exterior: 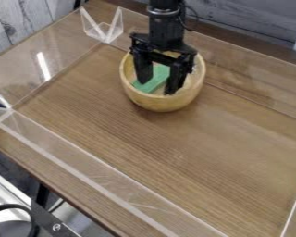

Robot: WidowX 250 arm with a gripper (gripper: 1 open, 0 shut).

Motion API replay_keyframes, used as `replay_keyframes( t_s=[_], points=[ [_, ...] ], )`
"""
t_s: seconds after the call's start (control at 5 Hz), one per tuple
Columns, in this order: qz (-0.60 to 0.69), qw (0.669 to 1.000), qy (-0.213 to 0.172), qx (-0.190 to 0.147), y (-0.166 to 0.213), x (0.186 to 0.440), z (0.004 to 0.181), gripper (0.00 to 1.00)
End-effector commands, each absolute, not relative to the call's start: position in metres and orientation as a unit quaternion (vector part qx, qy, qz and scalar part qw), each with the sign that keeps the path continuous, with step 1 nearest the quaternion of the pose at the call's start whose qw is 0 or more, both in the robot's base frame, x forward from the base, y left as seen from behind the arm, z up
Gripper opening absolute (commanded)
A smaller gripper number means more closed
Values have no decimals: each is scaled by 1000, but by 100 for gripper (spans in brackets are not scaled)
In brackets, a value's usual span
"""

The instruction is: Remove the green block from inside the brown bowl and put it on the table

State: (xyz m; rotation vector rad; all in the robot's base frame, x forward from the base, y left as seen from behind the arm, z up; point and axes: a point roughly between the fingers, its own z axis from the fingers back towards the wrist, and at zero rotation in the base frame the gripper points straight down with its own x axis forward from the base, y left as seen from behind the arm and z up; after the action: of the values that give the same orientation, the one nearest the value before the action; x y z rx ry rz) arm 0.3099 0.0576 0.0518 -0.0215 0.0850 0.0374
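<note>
Black hand point(159, 81) apart, fingers straddling small bright green block point(148, 83) inside round tan wooden bowl point(163, 96). Advice: centre over block, avoid bowl wall, then squeeze.

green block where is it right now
The green block lies inside the brown bowl near the table's far side, between the open gripper's lowered fingers.

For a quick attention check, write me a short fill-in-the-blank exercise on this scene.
1. The green block lies inside the ____.
2. The tool points straight ____ into the bowl.
3. The tool's fingers stand ____, one on each side of the block.
4. The bowl rests on the ____, which has clear walls.

Missing words: bowl; down; open; table
</note>
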Motion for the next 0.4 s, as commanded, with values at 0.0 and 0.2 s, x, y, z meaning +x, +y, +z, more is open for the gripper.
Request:
replay_keyframes(
  t_s=[0.0,0.2],
  points=[
    [21,1000,17,-3,63,320,63,100],
    [23,1000,19,-2,64,322,58,0]
  ],
)
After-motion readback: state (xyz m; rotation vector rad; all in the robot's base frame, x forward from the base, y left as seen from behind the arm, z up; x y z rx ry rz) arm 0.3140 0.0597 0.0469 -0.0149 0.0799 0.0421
